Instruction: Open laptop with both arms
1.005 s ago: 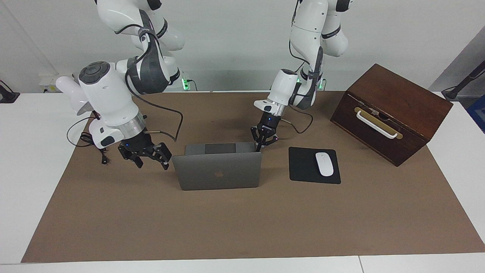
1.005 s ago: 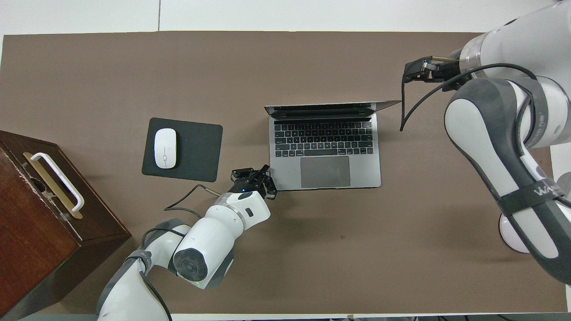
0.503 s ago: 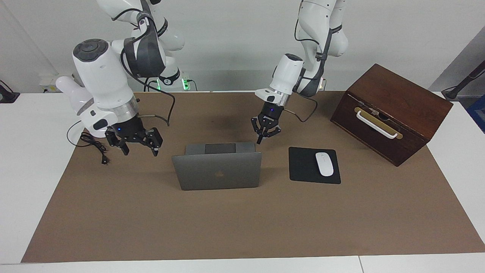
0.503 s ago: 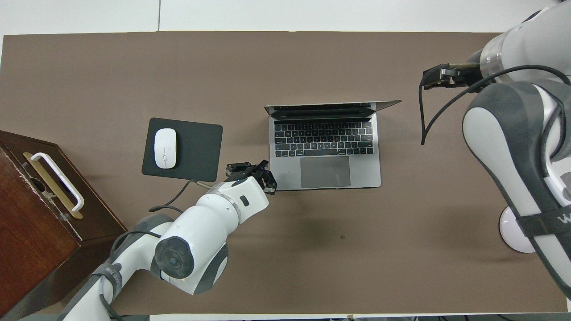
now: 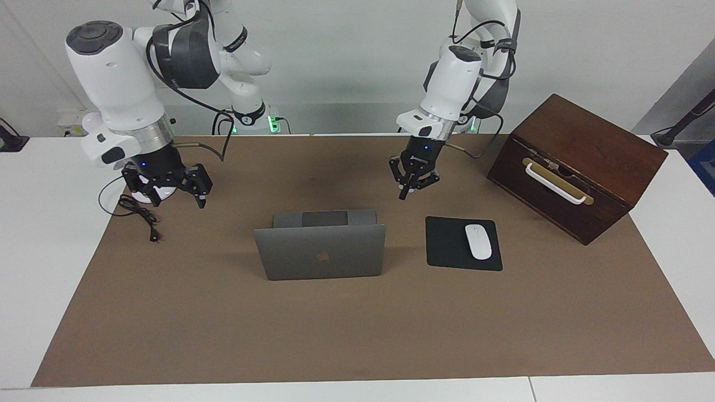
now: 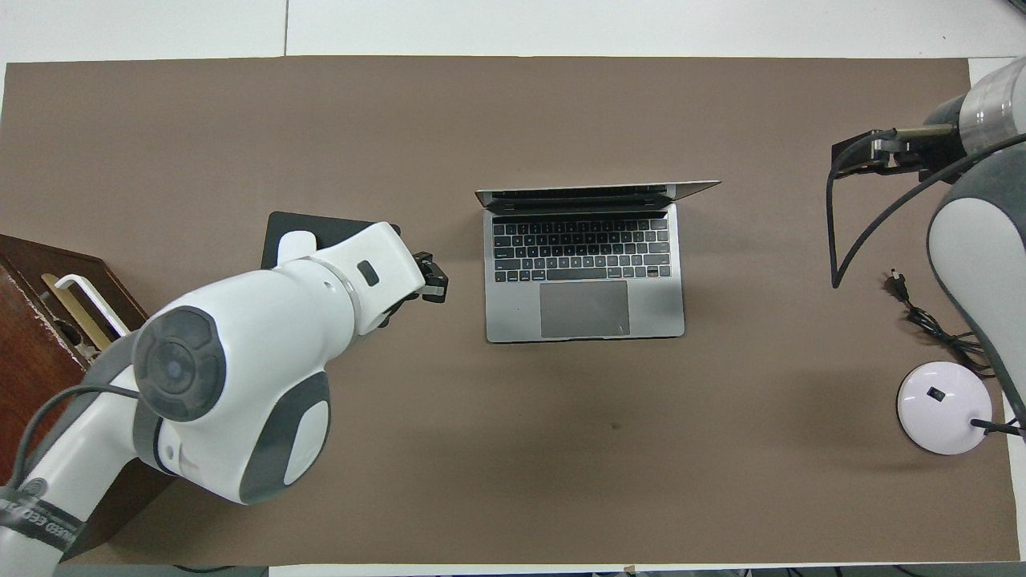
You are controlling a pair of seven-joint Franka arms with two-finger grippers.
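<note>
I see the laptop [image 5: 320, 250] mid-mat, lid raised upright, keyboard facing the robots, logo side turned away; its long axis runs between the two arms' ends of the table. My left gripper [image 5: 411, 187] hangs over the mat [image 5: 195, 312] near the mouse pad [image 5: 449, 245], fingertips together, holding nothing. My right gripper [image 5: 167, 192] is up over the mat's edge, jaws apart and empty.
</note>
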